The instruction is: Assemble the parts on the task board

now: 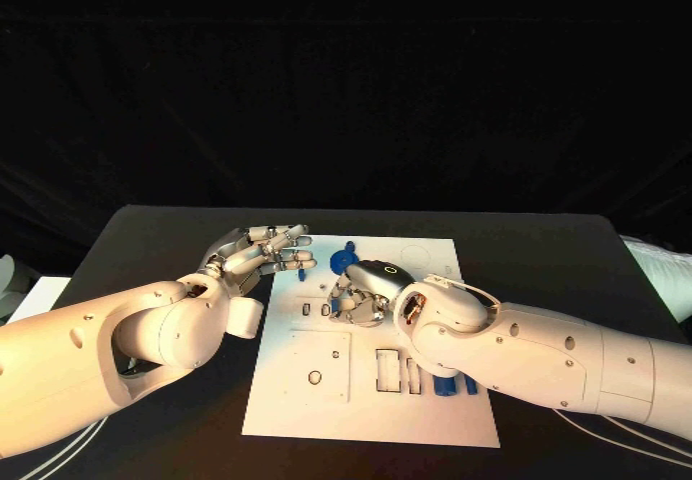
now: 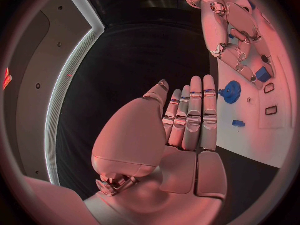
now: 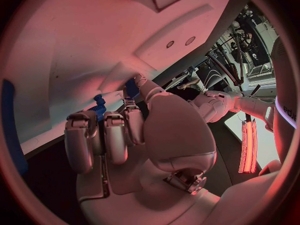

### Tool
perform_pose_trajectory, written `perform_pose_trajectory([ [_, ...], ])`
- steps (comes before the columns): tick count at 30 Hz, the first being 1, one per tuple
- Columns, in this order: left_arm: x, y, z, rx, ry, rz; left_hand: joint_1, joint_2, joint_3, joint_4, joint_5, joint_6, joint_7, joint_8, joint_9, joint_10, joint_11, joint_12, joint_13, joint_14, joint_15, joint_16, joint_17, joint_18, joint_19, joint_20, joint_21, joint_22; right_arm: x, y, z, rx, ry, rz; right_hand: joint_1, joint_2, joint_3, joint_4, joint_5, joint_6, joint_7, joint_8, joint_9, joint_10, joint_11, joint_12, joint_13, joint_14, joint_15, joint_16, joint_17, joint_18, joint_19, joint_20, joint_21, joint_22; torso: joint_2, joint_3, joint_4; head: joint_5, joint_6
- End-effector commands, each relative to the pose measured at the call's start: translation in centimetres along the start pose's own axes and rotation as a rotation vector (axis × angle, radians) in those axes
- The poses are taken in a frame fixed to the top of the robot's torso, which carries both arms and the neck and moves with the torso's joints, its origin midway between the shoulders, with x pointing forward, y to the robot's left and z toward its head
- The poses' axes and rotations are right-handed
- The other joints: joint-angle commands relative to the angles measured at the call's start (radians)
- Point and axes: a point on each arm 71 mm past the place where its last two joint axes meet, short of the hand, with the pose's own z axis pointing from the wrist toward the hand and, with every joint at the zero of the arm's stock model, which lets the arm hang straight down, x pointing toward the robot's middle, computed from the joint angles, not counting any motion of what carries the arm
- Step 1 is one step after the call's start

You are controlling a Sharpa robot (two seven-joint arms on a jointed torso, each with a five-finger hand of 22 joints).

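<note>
Two silver hands work over the white task board (image 1: 310, 400) at the middle of the black table (image 1: 562, 250). The left hand (image 1: 260, 255) hovers at the board's left edge, fingers straight and together, grasping nothing. The right hand (image 1: 368, 290) hovers above the board's middle with fingers curled; whether they grip a part cannot be told. A blue gear (image 2: 231, 91) lies on the board just beside the right hand's fingertips, a small blue block (image 2: 238, 123) near it, and more blue parts (image 1: 450, 383) stand beside the right forearm.
</note>
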Motion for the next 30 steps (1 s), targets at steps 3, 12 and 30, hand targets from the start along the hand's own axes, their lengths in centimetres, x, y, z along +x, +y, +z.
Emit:
perform_pose_trajectory([
  [3, 0.3, -0.1, 0.0, 0.006, 0.022, -0.005, 0.004, -0.007, 0.005, -0.001, -0.002, 0.001, 0.004, -0.006, -0.001, -0.005, 0.000, -0.003, -0.002, 0.003, 0.005, -0.006, 0.001, 0.011, 0.003, 0.002, -0.004, -0.002, 0.7, -0.4, 0.0, 0.021, 0.046, -0.053, 0.000, -0.020, -0.006, 0.000, -0.025, -0.019, 0.007, -0.007, -0.008, 0.008, 0.011, -0.030, 0.125, 0.097, 0.011, 0.000, 0.236, -0.012, 0.080, 0.011, -0.007, 0.220, 0.000, -0.0004, -0.0001, 0.000, -0.001],
  [12, 0.3, -0.1, 0.0, 0.004, 0.023, -0.006, 0.004, -0.007, 0.005, -0.001, -0.002, 0.001, 0.004, -0.006, -0.001, -0.005, 0.000, -0.003, -0.002, 0.003, 0.005, -0.006, 0.001, 0.011, 0.003, 0.002, -0.004, -0.002, 0.8, -0.4, 0.1, 0.022, 0.046, -0.063, -0.004, -0.028, -0.008, 0.004, -0.033, -0.033, 0.012, -0.009, -0.013, -0.006, 0.016, -0.064, 0.108, 0.097, 0.015, 0.001, 0.238, -0.011, 0.080, 0.016, -0.007, 0.219, -0.001, -0.0006, 0.0008, -0.001, -0.003],
  [30, 0.2, -0.1, 0.0, 0.003, 0.023, -0.006, 0.004, -0.007, 0.006, -0.001, -0.002, 0.000, 0.004, -0.006, -0.001, -0.005, 0.000, -0.003, -0.002, 0.003, 0.006, -0.007, 0.002, 0.011, 0.003, 0.002, -0.004, -0.002, -0.3, 0.6, -0.4, -0.051, -0.118, -0.025, -0.045, -0.085, -0.076, 0.063, -0.050, -0.094, 0.021, -0.008, -0.014, -0.009, 0.026, -0.069, 0.098, 0.097, 0.025, 0.001, 0.238, -0.011, 0.079, 0.026, -0.008, 0.217, 0.000, -0.0003, 0.0010, 0.000, -0.003],
])
